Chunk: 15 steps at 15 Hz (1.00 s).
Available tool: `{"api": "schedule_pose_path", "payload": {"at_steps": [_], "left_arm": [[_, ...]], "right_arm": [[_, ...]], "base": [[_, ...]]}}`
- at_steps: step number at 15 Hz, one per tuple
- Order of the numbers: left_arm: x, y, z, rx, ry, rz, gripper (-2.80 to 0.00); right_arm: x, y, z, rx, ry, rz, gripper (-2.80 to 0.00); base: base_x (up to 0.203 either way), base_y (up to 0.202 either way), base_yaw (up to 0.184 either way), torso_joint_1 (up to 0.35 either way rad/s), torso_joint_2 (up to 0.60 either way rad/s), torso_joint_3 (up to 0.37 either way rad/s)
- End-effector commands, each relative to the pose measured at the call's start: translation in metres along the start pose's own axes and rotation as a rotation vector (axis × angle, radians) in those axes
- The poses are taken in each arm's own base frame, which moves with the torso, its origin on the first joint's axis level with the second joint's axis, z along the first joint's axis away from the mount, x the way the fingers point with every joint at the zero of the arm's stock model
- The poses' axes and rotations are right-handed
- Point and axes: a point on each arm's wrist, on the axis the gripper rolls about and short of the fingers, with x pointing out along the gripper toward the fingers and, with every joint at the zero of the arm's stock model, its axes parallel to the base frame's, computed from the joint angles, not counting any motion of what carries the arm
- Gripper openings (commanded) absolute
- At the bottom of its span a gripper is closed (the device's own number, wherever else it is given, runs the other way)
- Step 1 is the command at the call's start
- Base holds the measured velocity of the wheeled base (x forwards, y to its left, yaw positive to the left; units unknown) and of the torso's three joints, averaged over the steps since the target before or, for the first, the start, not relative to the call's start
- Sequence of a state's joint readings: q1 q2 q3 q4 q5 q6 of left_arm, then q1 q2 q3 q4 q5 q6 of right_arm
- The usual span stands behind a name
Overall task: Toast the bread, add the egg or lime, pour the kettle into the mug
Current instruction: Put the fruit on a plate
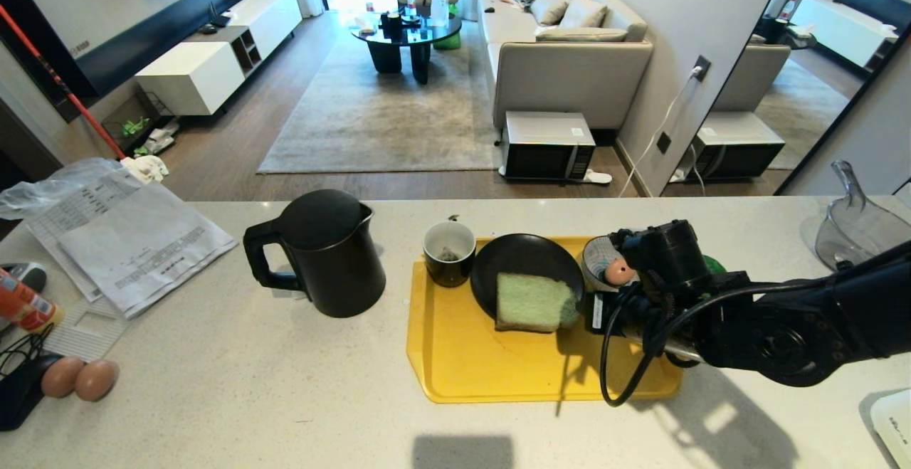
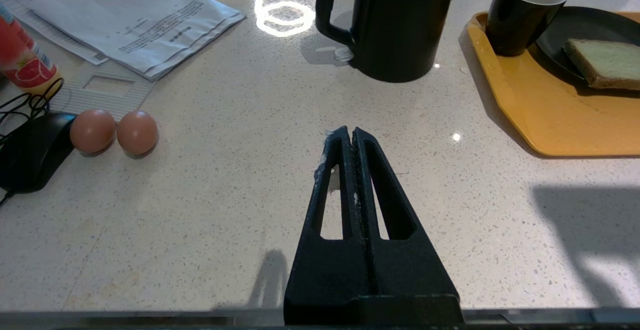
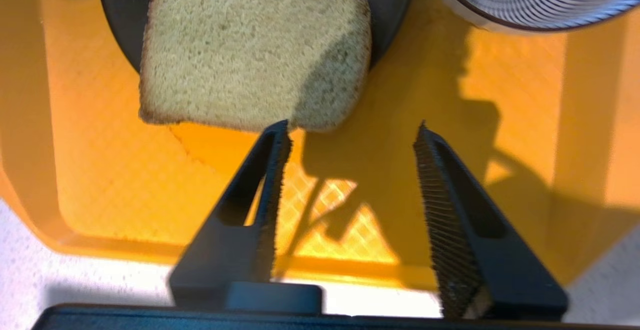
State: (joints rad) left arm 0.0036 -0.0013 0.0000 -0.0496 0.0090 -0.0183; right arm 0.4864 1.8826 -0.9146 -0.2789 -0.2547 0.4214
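Right gripper [image 3: 350,134] is hovering spread and empty, just short of the bread [image 3: 250,44].

Head view: bread [image 1: 534,302] is overhanging the plate [image 1: 523,259] toward the right arm; lime partly hidden. Left wrist view: left gripper [image 2: 352,134] is resting pressed together. Right wrist view: the tray [image 3: 100,170] is lying bare beneath.

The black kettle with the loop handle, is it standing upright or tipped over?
Upright. The matte black kettle stands on its base on the speckled counter, lid on top, handle at its side.
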Motion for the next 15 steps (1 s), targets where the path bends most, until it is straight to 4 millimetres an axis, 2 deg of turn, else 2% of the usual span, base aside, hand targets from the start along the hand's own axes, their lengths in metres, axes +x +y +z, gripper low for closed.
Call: {"api": "schedule_pose_path", "payload": {"at_steps": [1, 4, 10, 15], "left_arm": [[0.001, 0.0, -0.004, 0.0, 0.012, 0.001, -2.8], [0.001, 0.0, -0.004, 0.0, 0.012, 0.001, -2.8], [0.001, 0.0, -0.004, 0.0, 0.013, 0.0, -2.8], [0.001, 0.0, -0.004, -0.001, 0.013, 0.0, -2.8]], "right_arm": [[-0.027, -0.006, 0.003, 0.013, -0.037, 0.018, -2.8], [-0.06, -0.017, 0.0, 0.025, -0.075, 0.032, -2.8], [-0.124, -0.06, -0.022, 0.077, -0.161, 0.009, -2.8], [-0.178, -0.081, -0.036, 0.009, -0.314, 0.02, -2.8]], "base": [[0.0, 0.0, 0.0, 0.0, 0.0, 0.0], [0.0, 0.0, 0.0, 0.0, 0.0, 0.0], [0.0, 0.0, 0.0, 0.0, 0.0, 0.0], [0.0, 0.0, 0.0, 0.0, 0.0, 0.0]]}}
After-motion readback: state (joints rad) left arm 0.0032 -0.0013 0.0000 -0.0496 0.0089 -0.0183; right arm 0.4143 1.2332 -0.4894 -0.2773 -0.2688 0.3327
